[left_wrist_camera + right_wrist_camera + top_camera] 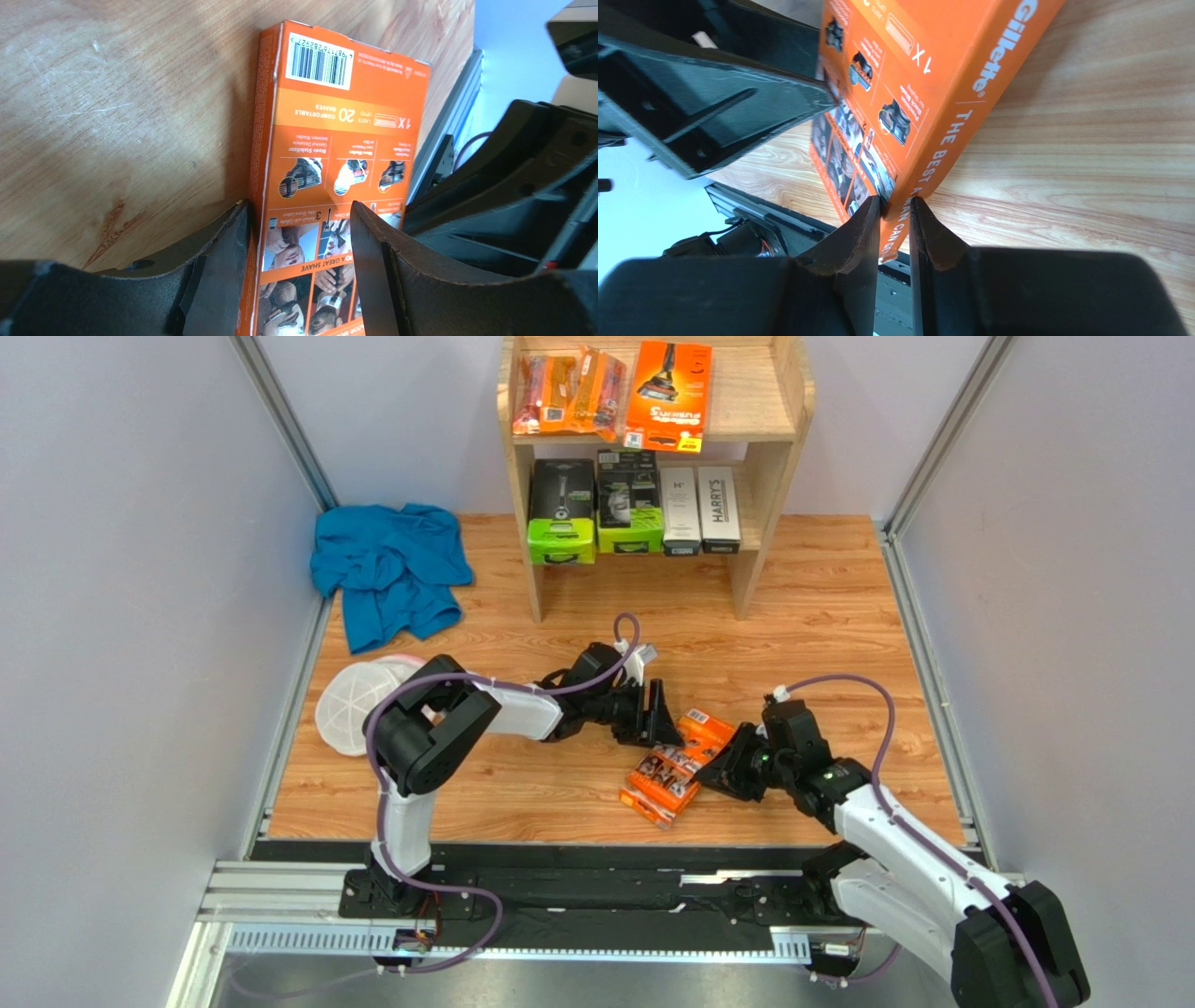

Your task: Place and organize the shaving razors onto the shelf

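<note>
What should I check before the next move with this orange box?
1. Hold: right gripper shut on flat orange box edge: ok.
2. Handover: left gripper open, straddling the box: ok.
3. Contact: left fingers touching the box: cannot tell.
4. Lift: box clear of table: cannot tell.
5. Target: bare wood at right end of shelf top tier: ok.
</note>
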### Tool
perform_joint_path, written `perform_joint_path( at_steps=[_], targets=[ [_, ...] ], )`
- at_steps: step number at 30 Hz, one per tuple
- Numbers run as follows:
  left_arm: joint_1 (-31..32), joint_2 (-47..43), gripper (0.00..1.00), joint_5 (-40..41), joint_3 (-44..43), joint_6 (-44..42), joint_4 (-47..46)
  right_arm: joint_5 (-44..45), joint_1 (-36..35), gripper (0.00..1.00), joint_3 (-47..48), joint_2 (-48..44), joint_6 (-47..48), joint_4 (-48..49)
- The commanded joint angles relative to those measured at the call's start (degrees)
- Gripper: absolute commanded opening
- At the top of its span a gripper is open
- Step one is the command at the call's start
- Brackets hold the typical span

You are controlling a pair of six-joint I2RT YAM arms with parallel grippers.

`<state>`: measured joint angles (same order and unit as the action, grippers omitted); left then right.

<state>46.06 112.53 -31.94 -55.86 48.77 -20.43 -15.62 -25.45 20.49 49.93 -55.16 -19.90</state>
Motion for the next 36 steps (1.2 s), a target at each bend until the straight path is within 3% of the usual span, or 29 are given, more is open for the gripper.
perform_joint_path(
  at_steps=[1,7,11,14,18,22,23,27,36],
  targets=[
    [4.82,0.76,0.61,-14.65,1.28,4.41,5.11,2.7,-0.04,0.1,0.86,2.18,-1.18,10.16],
    [4.91,-4.33,0.61,-6.23,-3.73,-6.04,27.58,3.22,0.05,0.17,1.39,2.8,-1.53,6.64],
    [4.83,-7.49,0.62,-0.85,-6.28,-9.57,36.15,5.15,0.05,0.67,1.13,0.09,-2.85,2.94],
    [4.83,-7.15,0.64,0.3,-7.95,-10.54,40.19,9.1,-0.03,0.86,-0.44,-5.01,-4.61,0.13],
    [4.91,-7.23,0.67,3.98,-7.35,-9.23,43.45,12.19,0.05,0.91,-2.03,-8.62,-4.7,-0.57],
    [4.83,-10.39,0.7,7.85,-3.48,-5.19,41.62,11.31,0.23,0.91,-1.07,-4.17,-3.38,-0.93],
    [4.65,-11.79,0.71,8.21,-1.3,-4.22,40.13,10.27,0.23,0.97,-0.63,-2.75,-2.94,-0.93],
    [4.47,-12.16,0.72,8.3,2.15,1.66,30.12,7.1,0.23,0.97,0.34,4.9,-2.68,0.99],
    [4.47,-3.12,0.72,4.44,5.4,12.81,11.23,2.44,0.14,0.87,-1.33,12.55,-4.08,7.76]
  ],
)
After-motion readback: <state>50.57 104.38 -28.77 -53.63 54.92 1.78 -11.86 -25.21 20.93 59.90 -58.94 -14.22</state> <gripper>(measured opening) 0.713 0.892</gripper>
